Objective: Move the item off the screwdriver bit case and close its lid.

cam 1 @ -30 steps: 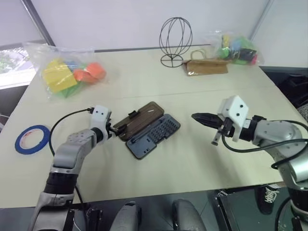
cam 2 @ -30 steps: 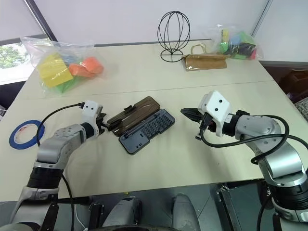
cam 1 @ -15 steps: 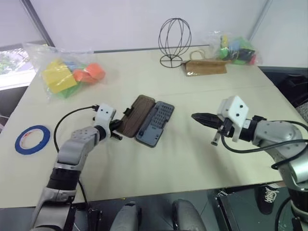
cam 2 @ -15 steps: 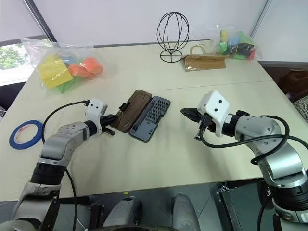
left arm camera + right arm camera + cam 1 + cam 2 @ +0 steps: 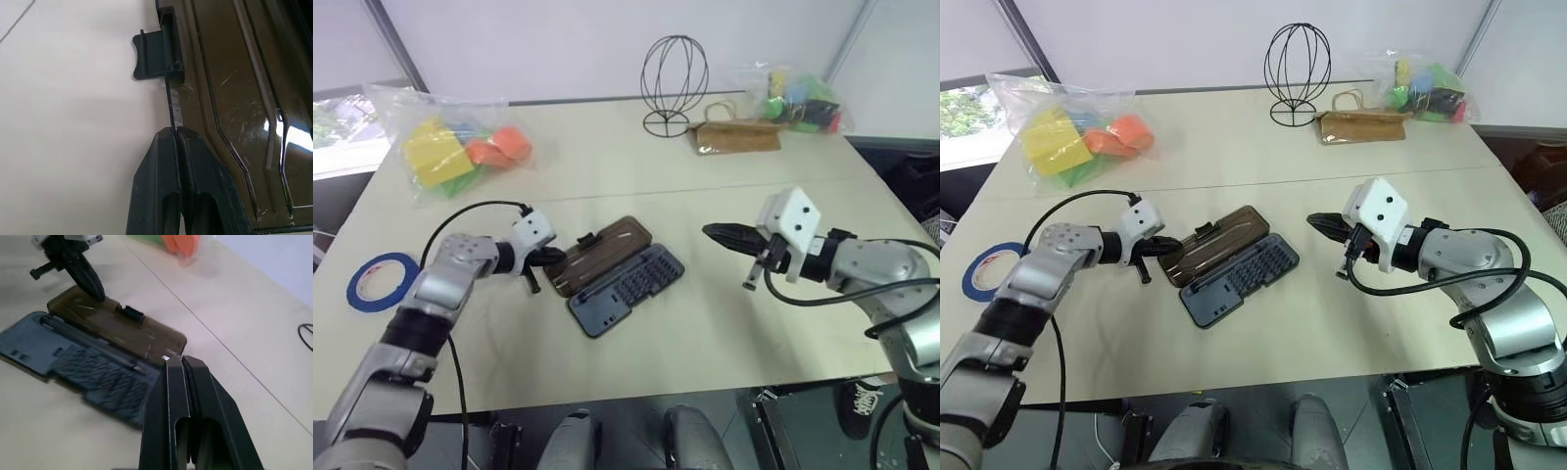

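At the middle of the pale table (image 5: 705, 323) the screwdriver bit case (image 5: 628, 288) lies open and flat, its dark grey tray with rows of bits nearer the robot; the smoky brown lid (image 5: 602, 255) is folded back on the far side, its black latch tab (image 5: 584, 239) on the outer long edge. The left gripper (image 5: 548, 257) has its two black fingers pressed together, pinching the lid's outer edge just beside the latch tab, as the left wrist view shows; the lid rests on the table. The right gripper (image 5: 717, 234) hangs above the table to the right of the case, fingers closed on nothing, apart from the case. No brand, label or writing can be read on the case or lid. A roll of blue tape (image 5: 380, 278) lies near the left edge; a wire head-shaped stand (image 5: 674, 83) stands at the far side.
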